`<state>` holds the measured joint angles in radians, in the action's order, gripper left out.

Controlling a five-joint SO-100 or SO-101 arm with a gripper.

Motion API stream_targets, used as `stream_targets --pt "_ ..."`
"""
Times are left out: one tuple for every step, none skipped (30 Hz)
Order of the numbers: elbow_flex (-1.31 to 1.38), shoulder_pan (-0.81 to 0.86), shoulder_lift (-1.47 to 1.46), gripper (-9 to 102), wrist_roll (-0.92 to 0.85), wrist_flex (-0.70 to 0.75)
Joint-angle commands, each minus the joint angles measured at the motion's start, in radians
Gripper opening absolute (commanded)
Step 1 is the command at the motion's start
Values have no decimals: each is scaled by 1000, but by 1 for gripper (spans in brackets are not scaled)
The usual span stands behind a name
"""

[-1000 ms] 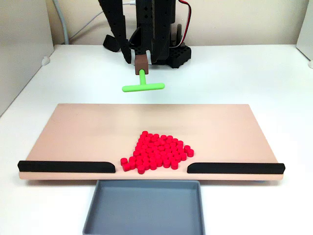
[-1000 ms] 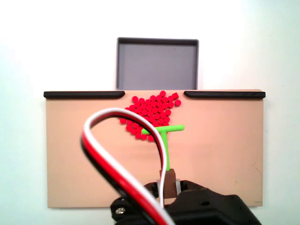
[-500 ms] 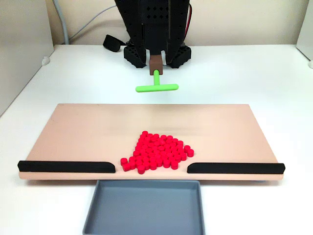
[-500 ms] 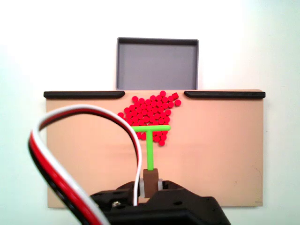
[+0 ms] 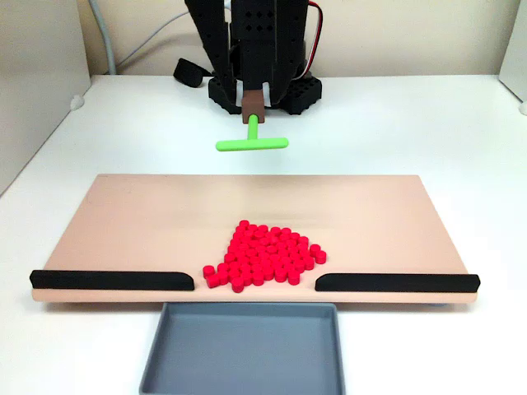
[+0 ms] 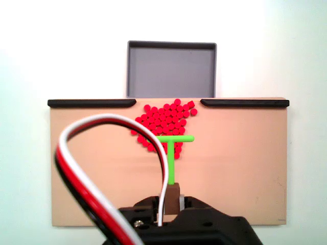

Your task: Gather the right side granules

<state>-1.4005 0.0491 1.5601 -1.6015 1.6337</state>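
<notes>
The red granules [image 5: 263, 255] lie in one heap on the tan board [image 5: 148, 218], against the gap between its two black rails. From the other side the granules [image 6: 164, 118] sit just before the grey tray. My gripper [image 5: 254, 97] is shut on the brown handle of the green T-shaped stick [image 5: 252, 143], which hangs in the air over the board, crossbar level. In the view from behind the arm, the gripper [image 6: 173, 198] holds the stick [image 6: 172, 153] with its crossbar overlapping the heap's near edge.
A grey tray [image 5: 243, 350] stands below the board's gap at the front. Black rails [image 5: 111, 280] [image 5: 395, 282] line the board's front edge on either side. A red, white and black cable [image 6: 87, 168] loops across the left half of the board in the view from behind the arm.
The gripper with the stick swung right in the front view, then came part of the way back left. The heap of granules has not moved.
</notes>
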Motion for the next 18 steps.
stream_targets --pt "20 9 0 0 -8 -5" --pt "20 12 0 0 -8 -5" --pt "20 14 0 0 -15 -5" --pt "20 15 -3 0 -17 -5" --pt "20 17 -3 0 -8 -5" --pt "20 18 -2 0 2 -5" --pt "21 18 0 0 15 -5" --pt "21 15 5 0 38 -5" --pt "21 11 9 0 55 -5" --pt "21 8 14 0 60 -5" --pt "21 5 15 0 60 -5" --pt "21 3 15 0 60 -5" --pt "21 2 15 0 60 -5" --pt "21 2 12 0 60 -5" --pt "21 2 9 0 60 -6" --pt "21 0 6 0 60 -6" --pt "21 0 5 0 58 -6" --pt "21 0 5 0 58 -6"
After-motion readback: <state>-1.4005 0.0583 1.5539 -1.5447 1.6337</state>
